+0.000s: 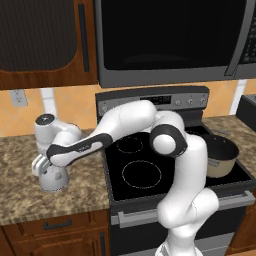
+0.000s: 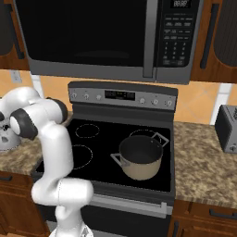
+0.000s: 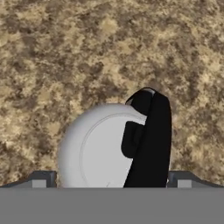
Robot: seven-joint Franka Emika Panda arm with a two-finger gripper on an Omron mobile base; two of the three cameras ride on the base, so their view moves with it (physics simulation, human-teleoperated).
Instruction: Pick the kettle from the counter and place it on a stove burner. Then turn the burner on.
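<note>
The arm reaches left from the base, across the front of the cooktop, with its hand over the counter left of the stove.

The kettle stands upright on the granite, near the cooktop's left edge but apart from it. The hand sits directly above it, and the gripper is low over the dome. From the right base view the kettle shows at the far left edge, partly hidden by the arm.

In the hand view the kettle lies close below, its pale dome seen from above with the black handle arching across its right side. The two fingertips sit far apart at the bottom corners, either side of the dome: jaws wide, holding nothing. I cannot tell whether they touch the kettle.

The burner at the front left of the cooktop is a white outline ring on black glass, bare. A tan pot stands on the right side of the cooktop. Knobs line the stove's back panel.
</note>
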